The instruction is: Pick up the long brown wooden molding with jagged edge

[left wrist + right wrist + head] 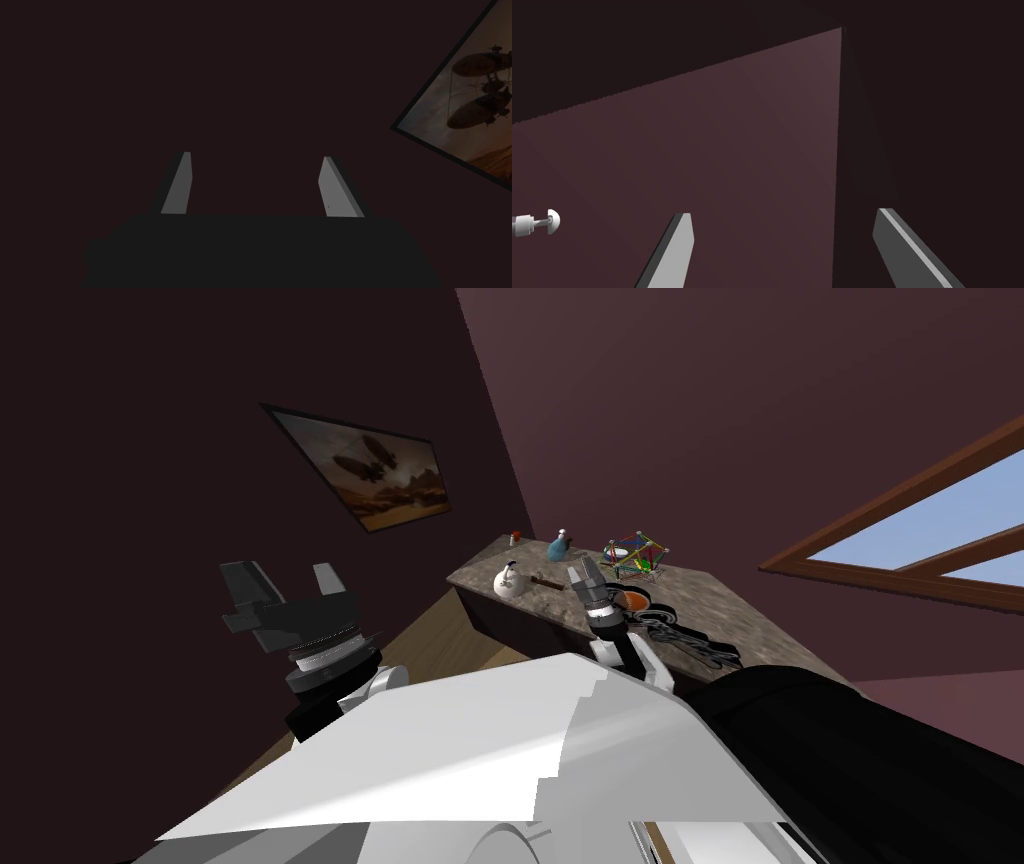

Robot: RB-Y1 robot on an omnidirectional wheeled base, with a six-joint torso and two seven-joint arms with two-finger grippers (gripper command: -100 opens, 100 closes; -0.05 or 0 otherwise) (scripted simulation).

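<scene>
- Your right gripper (pixel 585 576) stands over the stone-patterned counter (pixel 745 623), blades up. Its wrist view shows the two fingers (pixel 679 250) spread wide with nothing between them, aimed at the corner where two dark reddish walls meet.
- The molding (pixel 700 650) lies flat on the counter at about 9 o'clock from that gripper in the head view, just beside the white kettle. It shows as a short strip. It looks brown there, and I cannot make out any wood grain.
- The molding is apart from the blades, behind and to the side of where they point.
- An orange dish (pixel 632 600) sits on the other side of the gripper from the molding, by the near end of a long dark jagged strip. I cannot tell whether the dish and that strip touch.
- From the gripper, a white kettle (pixel 508 579) is at 9 o'clock with the molding beside it. A blue bottle (pixel 557 549) is at 11 o'clock and a coloured wire frame (pixel 633 556) at 2 o'clock.
- Your left gripper (pixel 287 580) is raised off the counter's left end at about 9 o'clock, well apart from everything on the top. Its blades are parted and hold nothing.
</scene>
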